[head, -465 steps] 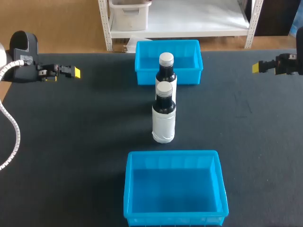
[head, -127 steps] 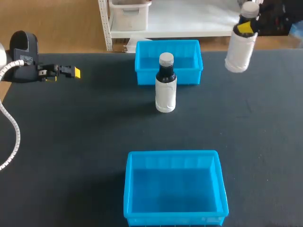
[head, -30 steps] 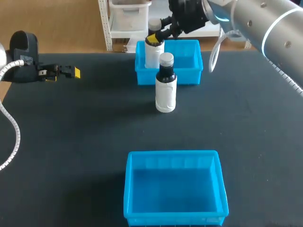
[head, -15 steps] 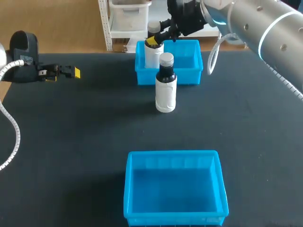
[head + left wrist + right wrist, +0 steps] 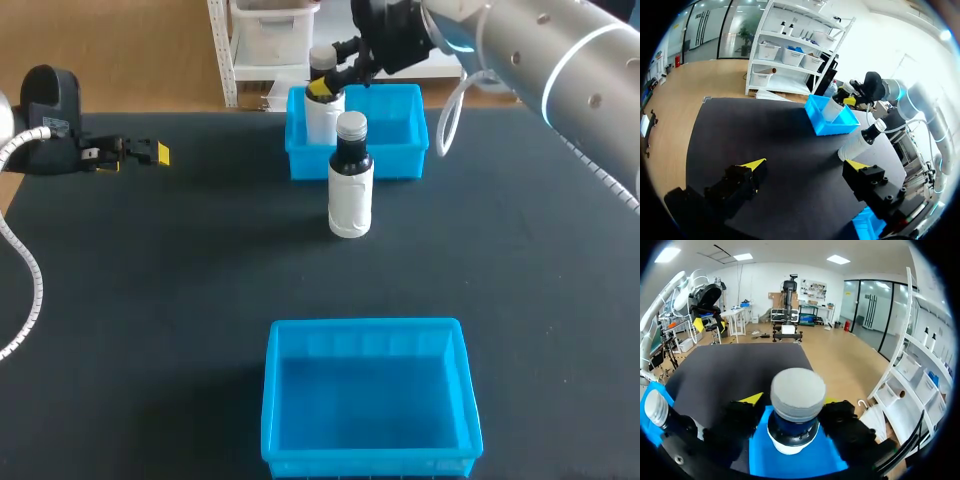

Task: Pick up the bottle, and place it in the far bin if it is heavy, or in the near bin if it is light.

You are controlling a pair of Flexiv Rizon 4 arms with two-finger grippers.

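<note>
A white-labelled dark bottle (image 5: 323,100) with a grey cap (image 5: 797,392) stands upright in the left part of the far blue bin (image 5: 400,130). My right gripper (image 5: 325,85) is at its neck, open, with a yellow-tipped finger close on either side. A second bottle of the same kind (image 5: 350,190) stands on the table just in front of that bin. The near blue bin (image 5: 365,440) holds nothing. At the table's left edge my left gripper (image 5: 150,153) is open and holds nothing; in its wrist view both bottles (image 5: 832,107) (image 5: 860,142) lie far ahead of it.
The table is a dark mat (image 5: 180,300). The right arm (image 5: 560,60) comes in from the right corner and spans the far right of the table. A white cable (image 5: 25,270) hangs by the left edge.
The right gripper has carried a bottle from the table into the left part of the far bin and its fingers are less wide apart than before. The left arm and the standing bottle have not moved.
</note>
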